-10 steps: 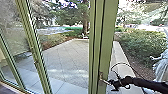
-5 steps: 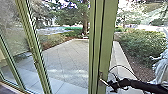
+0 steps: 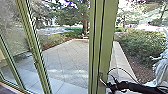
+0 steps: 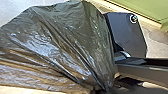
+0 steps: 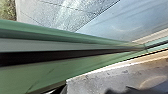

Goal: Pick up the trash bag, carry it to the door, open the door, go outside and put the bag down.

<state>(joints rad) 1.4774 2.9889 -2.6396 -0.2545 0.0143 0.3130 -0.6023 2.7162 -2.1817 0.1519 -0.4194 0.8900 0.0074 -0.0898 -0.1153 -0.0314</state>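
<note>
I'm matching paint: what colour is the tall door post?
Green; the tall, straight door post shows best in the head view.

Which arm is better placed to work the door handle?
Right, I'd judge: the right hand is close by the handle, while the trash bag looms large in the left wrist view.

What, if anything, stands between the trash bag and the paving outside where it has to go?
The green-framed door stands between the bag and the paving; the right hand is at its handle.
</note>
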